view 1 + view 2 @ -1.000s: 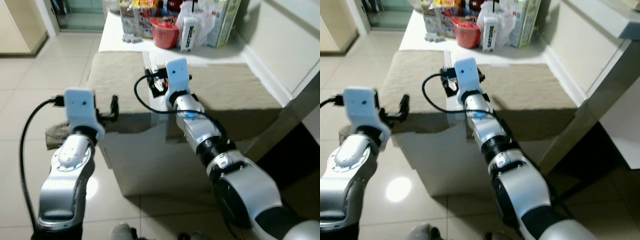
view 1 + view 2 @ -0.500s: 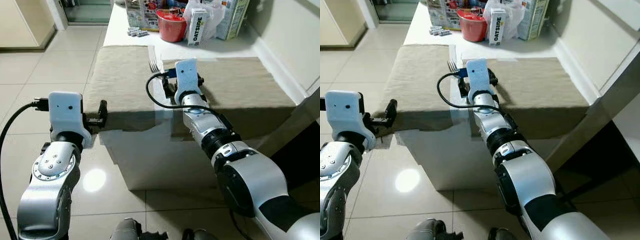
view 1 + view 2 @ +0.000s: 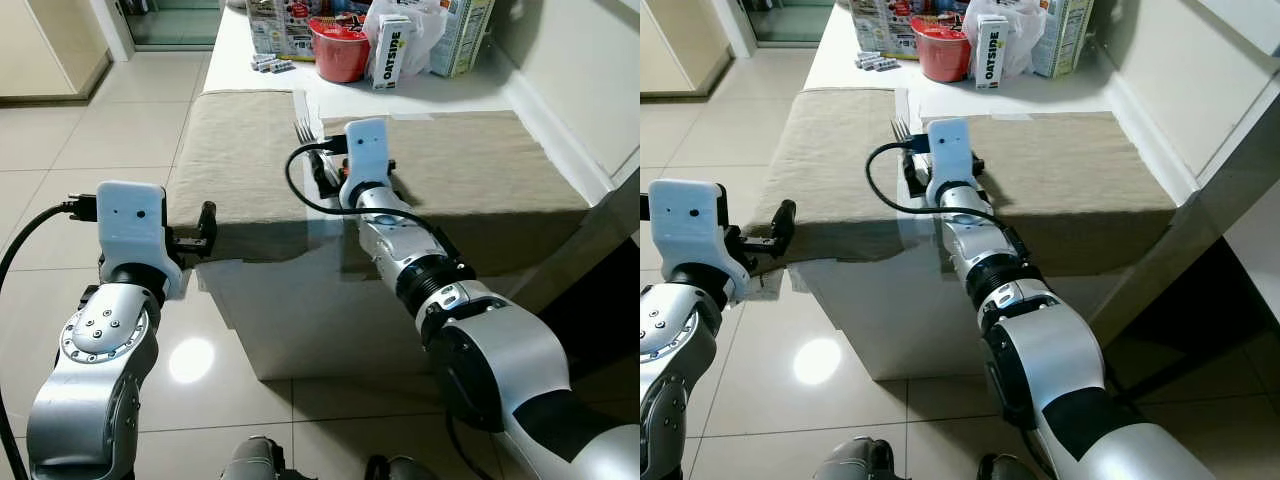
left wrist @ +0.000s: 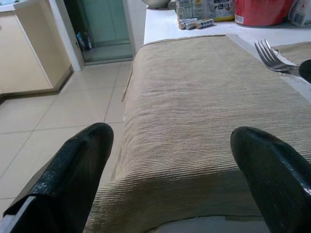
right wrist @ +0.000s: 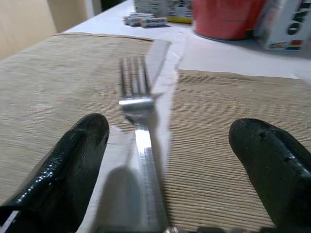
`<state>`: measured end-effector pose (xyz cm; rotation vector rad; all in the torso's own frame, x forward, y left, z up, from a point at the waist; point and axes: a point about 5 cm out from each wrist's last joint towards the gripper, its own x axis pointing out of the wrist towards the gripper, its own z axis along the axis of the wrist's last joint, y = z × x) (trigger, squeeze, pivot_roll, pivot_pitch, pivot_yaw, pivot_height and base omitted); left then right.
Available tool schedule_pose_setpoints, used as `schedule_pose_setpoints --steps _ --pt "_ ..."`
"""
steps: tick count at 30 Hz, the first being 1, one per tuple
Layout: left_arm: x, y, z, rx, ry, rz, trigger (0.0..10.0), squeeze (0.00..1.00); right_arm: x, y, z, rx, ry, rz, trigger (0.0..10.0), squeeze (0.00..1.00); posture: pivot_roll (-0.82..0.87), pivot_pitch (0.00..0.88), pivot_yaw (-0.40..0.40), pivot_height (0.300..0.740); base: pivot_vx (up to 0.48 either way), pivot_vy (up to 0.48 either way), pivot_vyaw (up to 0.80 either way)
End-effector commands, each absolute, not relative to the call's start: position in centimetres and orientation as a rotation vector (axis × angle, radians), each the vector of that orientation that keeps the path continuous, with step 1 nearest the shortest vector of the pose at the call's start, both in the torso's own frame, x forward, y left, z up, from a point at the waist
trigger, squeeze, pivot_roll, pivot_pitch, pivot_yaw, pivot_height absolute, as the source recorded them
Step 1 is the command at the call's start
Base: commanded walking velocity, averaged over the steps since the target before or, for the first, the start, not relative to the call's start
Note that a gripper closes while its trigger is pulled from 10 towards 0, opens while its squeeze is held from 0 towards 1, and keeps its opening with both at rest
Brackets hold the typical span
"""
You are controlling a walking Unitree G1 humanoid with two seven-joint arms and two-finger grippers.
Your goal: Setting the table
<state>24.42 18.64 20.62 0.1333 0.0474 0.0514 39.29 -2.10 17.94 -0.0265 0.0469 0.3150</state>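
Fork point(image 5: 138, 141) flat on bare strip between two beige placemats point(image 3: 240, 150), tines pointing away — right gripper point(image 5: 165, 160) jaws spread wide, straddling its handle, left gripper point(image 4: 170, 165) spread too — at near mat edge.

- Fork point(image 5: 138, 127): silver metal, four tines, lying flat on the bare white strip of tabletop point(image 3: 262, 40) between the two placemats; tines point to 12 o'clock, handle runs back to 6.
- Left placemat point(image 3: 245, 150): beige woven cloth at 9 o'clock of the fork, near edge drooping over the tabletop edge.
- Right placemat point(image 3: 465, 165): same beige weave, at 3 o'clock of the fork, lying flat.
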Motion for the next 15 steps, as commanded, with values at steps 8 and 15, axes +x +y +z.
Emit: schedule_pose_setpoints --steps 8,15 --pt "24.0 19.1 21.1 0.144 0.044 0.072 10.0 0.00 37.5 0.3 14.9 -0.003 0.171 0.411 10.0 0.00 0.35 0.187 0.001 0.740 0.000 0.000 0.00" --pt "24.1 19.1 21.1 0.150 0.046 0.076 10.0 0.00 37.2 0.7 14.5 0.001 0.189 0.429 10.0 0.00 0.34 0.185 -0.002 0.740 0.000 0.000 0.00"
